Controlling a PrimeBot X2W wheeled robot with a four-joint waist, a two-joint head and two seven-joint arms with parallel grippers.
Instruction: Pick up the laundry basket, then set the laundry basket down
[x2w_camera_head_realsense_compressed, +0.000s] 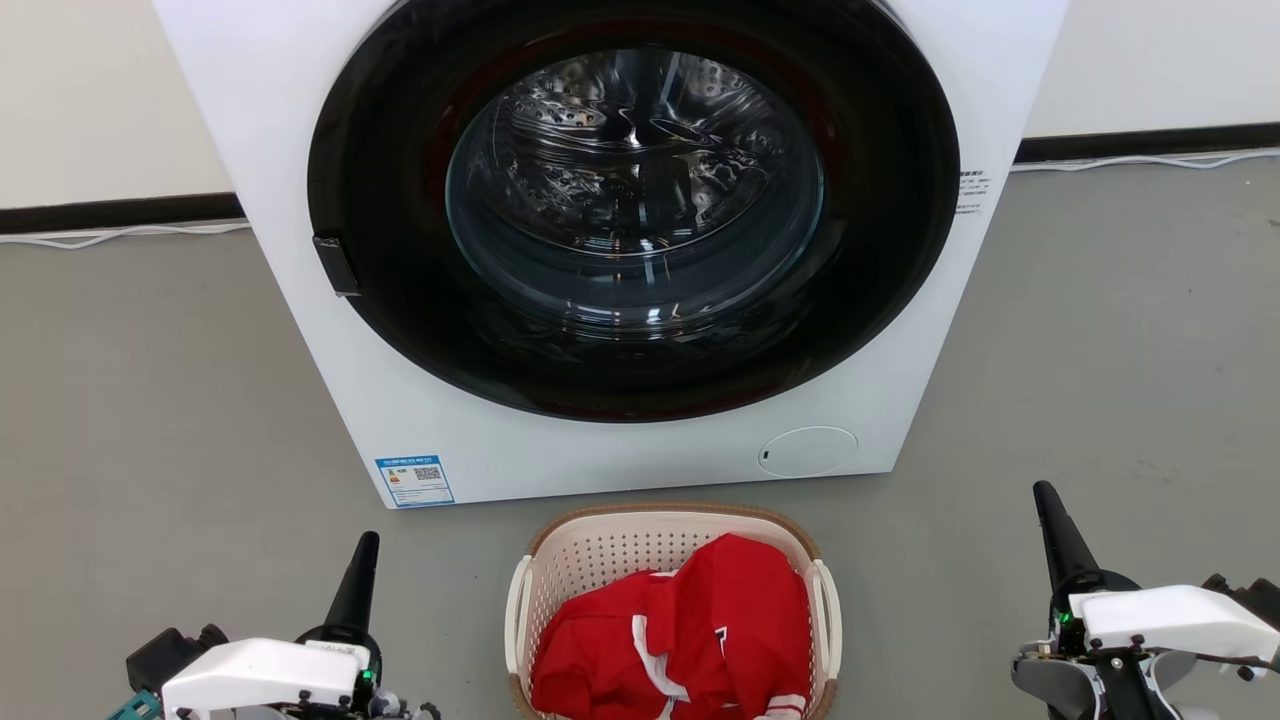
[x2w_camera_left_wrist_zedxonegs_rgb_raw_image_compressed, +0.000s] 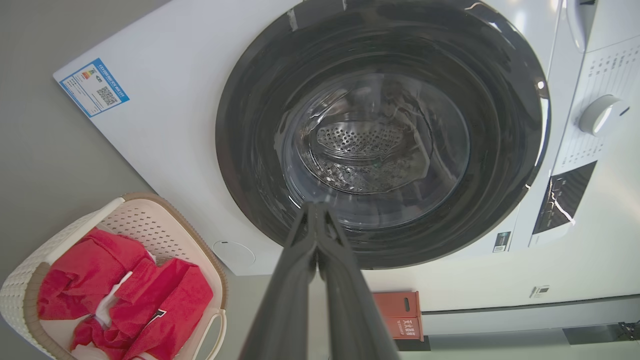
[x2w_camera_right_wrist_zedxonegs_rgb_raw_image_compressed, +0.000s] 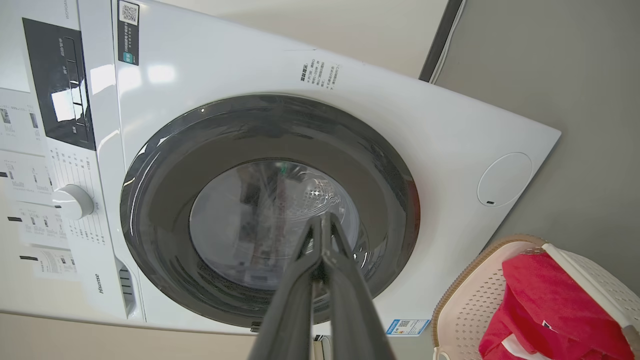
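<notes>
The laundry basket (x2w_camera_head_realsense_compressed: 600, 550) is cream-white with perforated walls, a brown rim and white side handles. It sits on the grey floor at the bottom middle of the head view, just in front of the washing machine, with red clothing (x2w_camera_head_realsense_compressed: 690, 630) inside. My left gripper (x2w_camera_head_realsense_compressed: 365, 545) is shut and empty, well to the basket's left. On the other side my right gripper (x2w_camera_head_realsense_compressed: 1045, 495) is also shut and empty, far from the basket. The basket (x2w_camera_left_wrist_zedxonegs_rgb_raw_image_compressed: 150, 225) lies at the lower left of the left wrist view, and the basket (x2w_camera_right_wrist_zedxonegs_rgb_raw_image_compressed: 470, 310) lies at the lower right of the right wrist view.
A white front-loading washing machine (x2w_camera_head_realsense_compressed: 300, 250) with a dark round door stands directly behind the basket. Grey floor (x2w_camera_head_realsense_compressed: 150, 420) spreads to both sides. A white cable (x2w_camera_head_realsense_compressed: 120, 235) runs along the wall base. A small red box (x2w_camera_left_wrist_zedxonegs_rgb_raw_image_compressed: 405, 315) stands by the wall.
</notes>
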